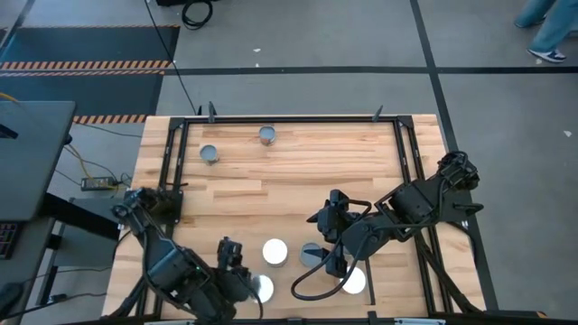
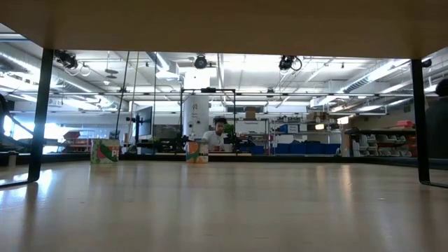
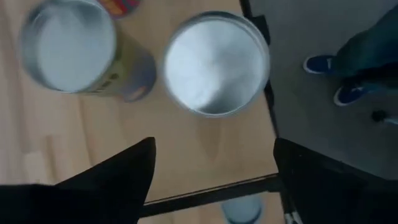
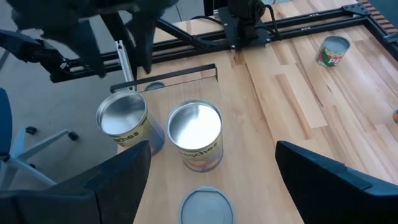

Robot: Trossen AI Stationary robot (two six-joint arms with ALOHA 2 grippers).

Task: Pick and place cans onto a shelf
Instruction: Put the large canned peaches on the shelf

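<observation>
Cans crowd the near edge of the worktop (image 1: 298,185). From above, three bright white-topped cans (image 1: 275,252) and one grey-topped can (image 1: 312,255) sit close together between the two arms.

The left end effector (image 3: 211,168) hangs over this group at the near left, its fingers (image 3: 118,177) spread and holding nothing. Its wrist view looks down on two silver tops side by side, one of them the can by the edge rail (image 3: 216,62). Beyond that rail lies grey floor, where a person's blue shoes (image 3: 320,63) show.

The right end effector (image 4: 211,180) hovers over the right part of the group, also spread wide and empty. In its wrist view a grey lid (image 4: 205,205) lies between its fingers (image 4: 118,180), and two upright tins (image 4: 194,127) stand just past it, near the left arm.

Farther on, the middle of the worktop (image 1: 298,171) is bare light wood framed by thin black rails (image 1: 402,144). Near the far rail stand two more grey-topped tins (image 1: 209,153), well apart from the near cluster and set a little apart from each other.

Across the room in the low view, a person (image 2: 219,133) sits far behind the worktop.
</observation>
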